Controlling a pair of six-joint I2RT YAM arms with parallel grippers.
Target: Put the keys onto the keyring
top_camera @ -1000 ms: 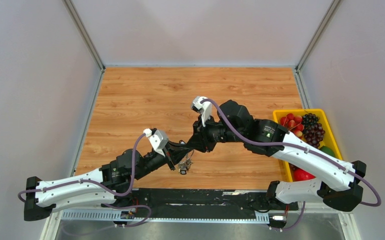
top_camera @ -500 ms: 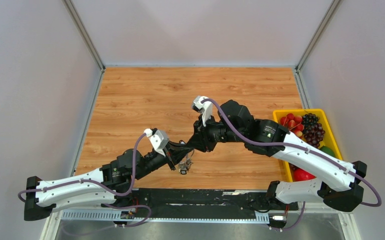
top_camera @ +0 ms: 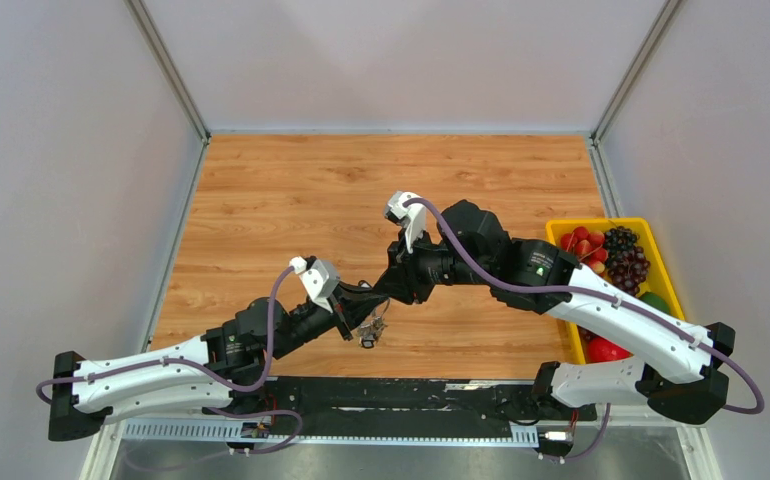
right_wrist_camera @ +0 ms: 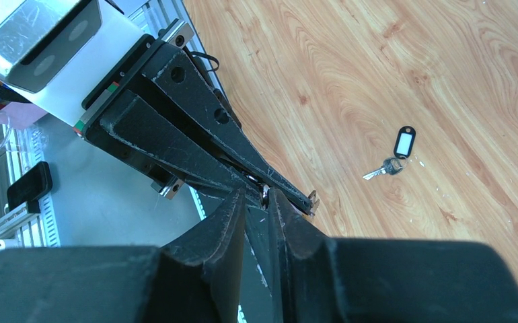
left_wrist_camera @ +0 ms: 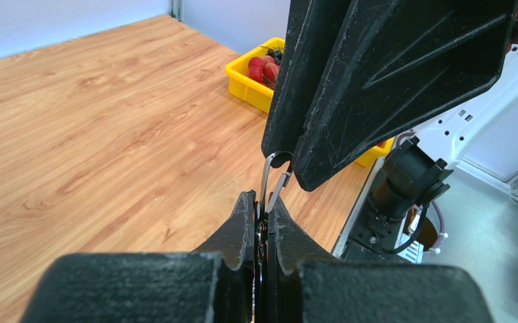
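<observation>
The two arms are brought together above the near middle of the counter [top_camera: 291,200], and the keyring [left_wrist_camera: 263,182] is held in the air between them, not lying on the wood. In the left wrist view the left hand [left_wrist_camera: 262,200] is seen clamped on the lower part of the thin wire loop, its two fingers pressed together with only the wire between them. The upper arc of the loop goes into the tip of the right hand [right_wrist_camera: 257,194], whose fingers are closed to a narrow slit, so the ring seems to be pinched from both ends. This double hold is judged to have a purpose: such a thin ring turns easily, and with two grips it is kept steady and its coil can be pulled a little open for threading. In the top view a small cluster [top_camera: 369,333] hangs just below the two hands; it is probably keys already on the ring, but it is too small to be told with certainty. One key with a white tag [right_wrist_camera: 391,160] lies flat on the counter, well apart from the hands, so the task is judged not finished. A yellow tray [top_camera: 553,228] with fruit stands at the right edge and has no part in the work. For the next key one hand must be freed while the other keeps the ring, and there the ring could slip or rotate.
</observation>
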